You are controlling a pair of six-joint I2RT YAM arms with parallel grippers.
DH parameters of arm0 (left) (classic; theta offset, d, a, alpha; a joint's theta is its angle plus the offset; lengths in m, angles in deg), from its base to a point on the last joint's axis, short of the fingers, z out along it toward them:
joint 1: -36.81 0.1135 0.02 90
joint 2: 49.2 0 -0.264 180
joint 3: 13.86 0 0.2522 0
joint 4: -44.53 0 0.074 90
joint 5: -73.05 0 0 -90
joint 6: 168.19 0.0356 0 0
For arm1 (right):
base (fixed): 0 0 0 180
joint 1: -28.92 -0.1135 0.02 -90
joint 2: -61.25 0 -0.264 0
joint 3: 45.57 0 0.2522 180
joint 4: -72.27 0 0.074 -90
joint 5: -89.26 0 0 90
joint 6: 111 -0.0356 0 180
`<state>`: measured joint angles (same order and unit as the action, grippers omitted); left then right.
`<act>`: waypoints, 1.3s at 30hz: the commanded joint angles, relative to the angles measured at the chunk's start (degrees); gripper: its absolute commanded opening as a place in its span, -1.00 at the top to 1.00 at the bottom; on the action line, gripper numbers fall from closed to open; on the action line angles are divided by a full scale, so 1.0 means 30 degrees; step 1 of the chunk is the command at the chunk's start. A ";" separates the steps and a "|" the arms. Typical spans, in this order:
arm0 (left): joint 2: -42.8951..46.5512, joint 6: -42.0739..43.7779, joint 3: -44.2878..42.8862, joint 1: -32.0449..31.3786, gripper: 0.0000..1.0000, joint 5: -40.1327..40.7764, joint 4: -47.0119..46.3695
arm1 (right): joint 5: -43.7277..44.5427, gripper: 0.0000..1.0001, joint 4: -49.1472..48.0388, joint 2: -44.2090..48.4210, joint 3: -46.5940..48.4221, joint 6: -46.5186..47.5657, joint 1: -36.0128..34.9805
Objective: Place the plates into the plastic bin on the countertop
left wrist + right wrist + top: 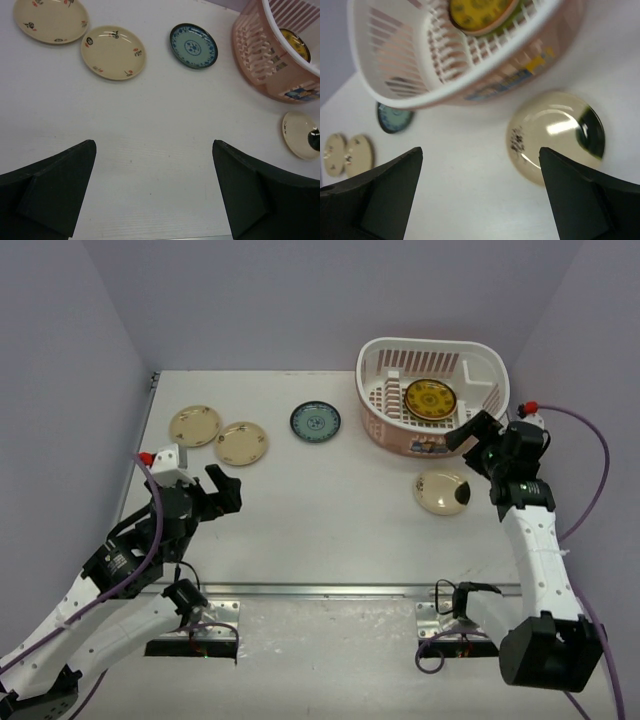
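**One plate in the bin, four lying out on the countertop**

The brown-gold plate (pixel 430 398) is lying flat inside the plastic bin (pixel 378 428), which is sitting at the upper right of the top view with its labelled wall facing the arms. Just below the bin in that view, apart from its wall, the cream plate with the dark patch (pixel 442 491) is resting on the countertop (pixel 330 520), closest to the right arm. The blue patterned plate (pixel 315 421) is sitting at upper centre, left of the bin. The far floral plate (pixel 195 425) and the near floral plate (pixel 242 443) are lying just beside each other at the upper left.

The right gripper (pixel 475 435) is hovering by the bin's near right rim, its jaws spread wide and gripping nothing. Its wrist view is framing the bin wall and the dark-patch plate between the fingers, so that plate is probably the handiest next pick.

The left gripper (pixel 228 490) is hanging over bare countertop at the lower left, likewise spread and empty. It is facing the floral plates, which are lying on its side of the table and seem to be its share.

Each plate is lying flat, offering only a thin rim to pinch, so a slipping grasp is looking like the main risk.
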<state>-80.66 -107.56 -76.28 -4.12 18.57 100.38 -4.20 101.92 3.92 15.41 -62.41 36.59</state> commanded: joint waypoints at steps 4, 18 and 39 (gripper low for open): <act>0.0498 0.0425 0.0311 -0.0039 -1.00 0.0087 -0.1048 | -0.0803 -0.98 -0.1137 -0.0769 -0.4902 0.0873 0.2674; 0.0787 0.1083 0.0573 -0.0069 -1.00 -0.1169 -0.1663 | -0.2222 -0.43 -0.8144 -0.7625 -0.8305 -0.0556 0.4387; 0.1301 0.1045 0.0415 -0.0069 -1.00 -0.0738 -0.1535 | -0.1554 1.00 -0.5800 -0.5805 -0.9252 -0.1821 0.4914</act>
<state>-76.73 -104.98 -74.74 -4.12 15.42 97.92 -10.84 77.47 -20.01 -8.76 -69.25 51.19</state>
